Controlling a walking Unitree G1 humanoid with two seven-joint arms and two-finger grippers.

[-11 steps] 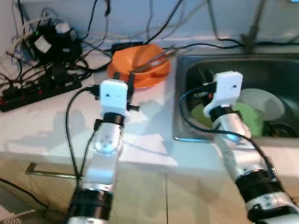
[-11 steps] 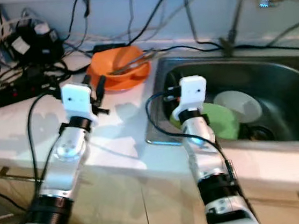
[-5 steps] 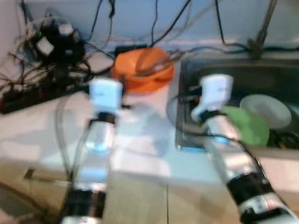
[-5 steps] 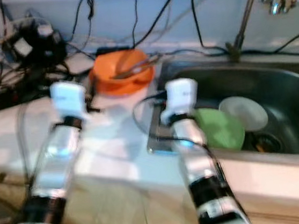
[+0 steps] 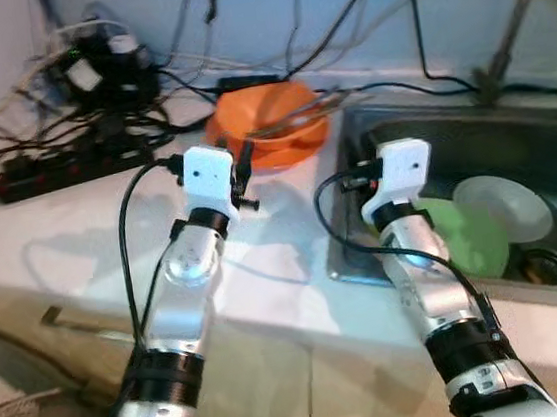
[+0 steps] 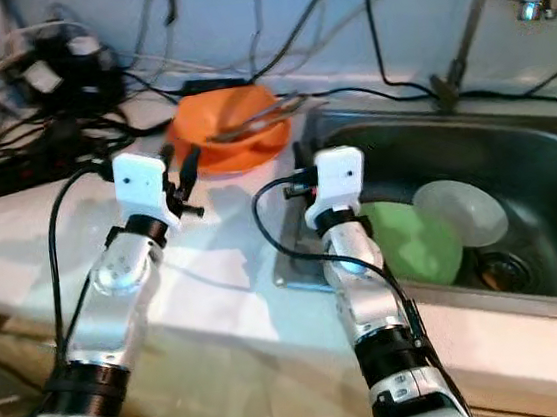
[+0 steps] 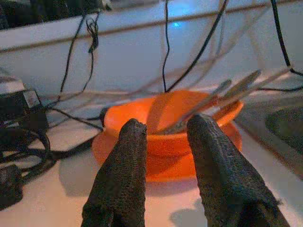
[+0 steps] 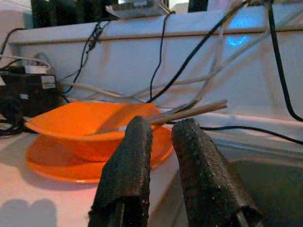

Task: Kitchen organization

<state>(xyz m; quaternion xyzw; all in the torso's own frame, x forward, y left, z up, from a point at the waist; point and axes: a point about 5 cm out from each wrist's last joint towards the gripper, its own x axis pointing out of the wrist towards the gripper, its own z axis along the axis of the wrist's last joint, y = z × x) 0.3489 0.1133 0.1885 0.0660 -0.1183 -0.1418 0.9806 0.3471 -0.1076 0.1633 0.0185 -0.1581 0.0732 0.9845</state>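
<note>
Orange bowl (image 5: 268, 129) (metal utensils (image 7: 222, 97) inside), stacked on an orange plate (image 7: 165, 163) on my white counter (image 5: 69, 227) beside the sink (image 5: 512, 142); left gripper (image 7: 165, 142) and right gripper (image 8: 161, 142) hover before it, fingers slightly apart, empty; green plate (image 5: 468, 237) in the sink.
</note>
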